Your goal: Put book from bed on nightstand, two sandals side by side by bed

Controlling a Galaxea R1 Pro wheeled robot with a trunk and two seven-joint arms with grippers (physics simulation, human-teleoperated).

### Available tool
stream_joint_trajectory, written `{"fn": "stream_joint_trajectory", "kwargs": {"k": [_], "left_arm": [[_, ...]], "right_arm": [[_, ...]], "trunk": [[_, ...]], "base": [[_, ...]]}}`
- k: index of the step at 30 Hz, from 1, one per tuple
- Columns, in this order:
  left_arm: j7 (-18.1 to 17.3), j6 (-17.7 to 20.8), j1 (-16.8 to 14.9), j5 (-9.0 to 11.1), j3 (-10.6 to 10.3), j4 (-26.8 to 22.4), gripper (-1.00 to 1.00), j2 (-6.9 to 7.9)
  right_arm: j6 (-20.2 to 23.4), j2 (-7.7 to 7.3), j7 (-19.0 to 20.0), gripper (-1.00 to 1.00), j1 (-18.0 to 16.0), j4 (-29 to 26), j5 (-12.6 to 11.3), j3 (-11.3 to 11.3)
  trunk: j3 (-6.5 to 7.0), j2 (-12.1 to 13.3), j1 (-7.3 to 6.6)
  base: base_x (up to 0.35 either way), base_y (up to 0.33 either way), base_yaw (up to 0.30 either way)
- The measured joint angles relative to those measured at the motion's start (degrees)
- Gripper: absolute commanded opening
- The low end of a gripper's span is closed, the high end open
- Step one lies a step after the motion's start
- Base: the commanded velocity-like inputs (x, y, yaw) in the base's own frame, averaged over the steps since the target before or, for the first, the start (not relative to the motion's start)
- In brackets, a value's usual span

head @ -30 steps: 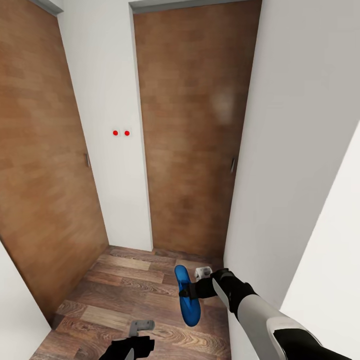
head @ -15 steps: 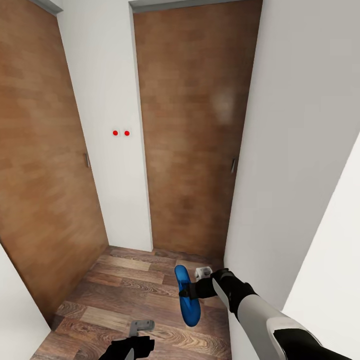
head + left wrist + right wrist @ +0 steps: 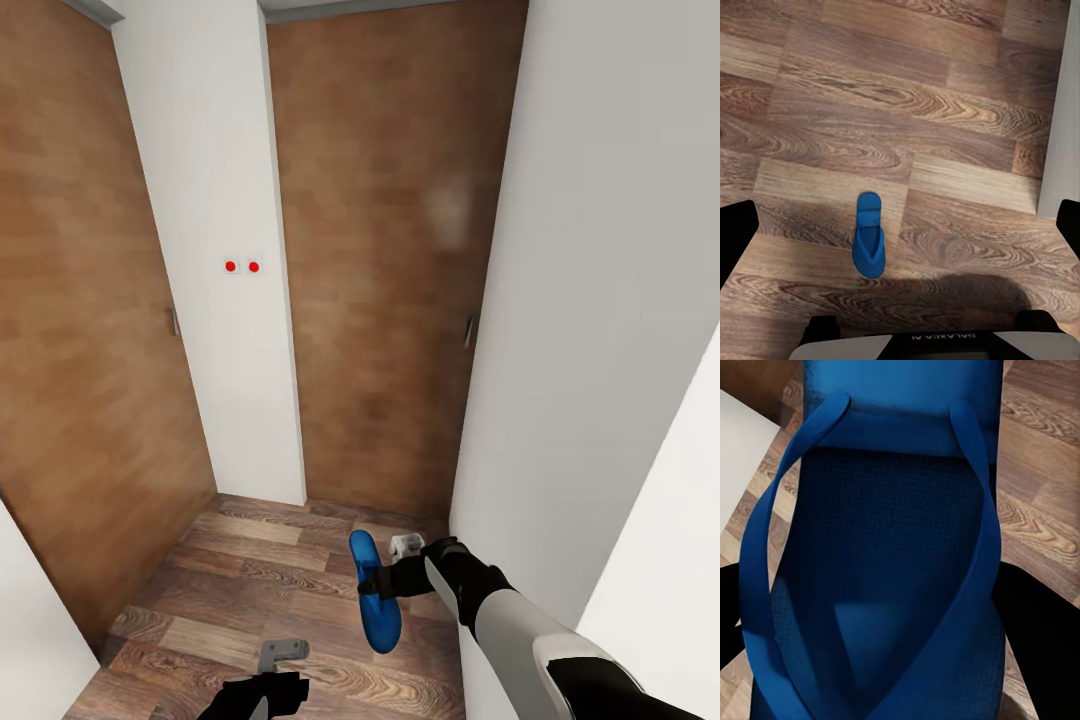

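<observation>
Blue rubber is what your right hand (image 3: pixel 372 583) is pinching: one sandal (image 3: pixel 374 592), clamped across its middle and carried on edge above the wood floor (image 3: pixel 240 580), with its length running toward the doors. Your right wrist camera looks straight onto that sandal (image 3: pixel 885 555), its two straps meeting in a V over the dark blue footbed, and a black finger (image 3: pixel 1039 652) presses against its side.

You can see a second blue sandal (image 3: pixel 870 235) from your left wrist camera, lying flat on the floor planks (image 3: pixel 907 97), sole down, beneath the left hand. That hand's fingers (image 3: pixel 735 240) stand wide apart at the two sides of the view with nothing between them, so your left hand (image 3: pixel 900 247) is spread and empty. From the head camera the left hand (image 3: pixel 280 655) shows well above the floor, near the bottom edge of the picture.

You are facing a narrow corner of the hallway. One brown wooden door (image 3: pixel 385 260) stands straight ahead, closed, with a small handle at its right edge. Another brown door (image 3: pixel 80 330) stands on the left, angled toward you. Between them runs a strip of white wall (image 3: pixel 225 300) bearing two small red dots (image 3: pixel 242 266) side by side. White wall (image 3: pixel 590 300) closes in along your right, beside the right arm.
</observation>
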Motion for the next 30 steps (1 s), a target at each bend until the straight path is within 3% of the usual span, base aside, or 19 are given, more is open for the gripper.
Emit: {"fn": "stream_joint_trajectory", "kwargs": {"k": [30], "left_arm": [[0.0,0.0,0.0,0.0,0.0,-0.2,1.0,0.0]], "right_arm": [[0.0,0.0,0.1,-1.0,0.0,0.3,0.0,0.0]], "trunk": [[0.0,0.0,0.0]], "base": [[0.031,0.0,0.0]]}}
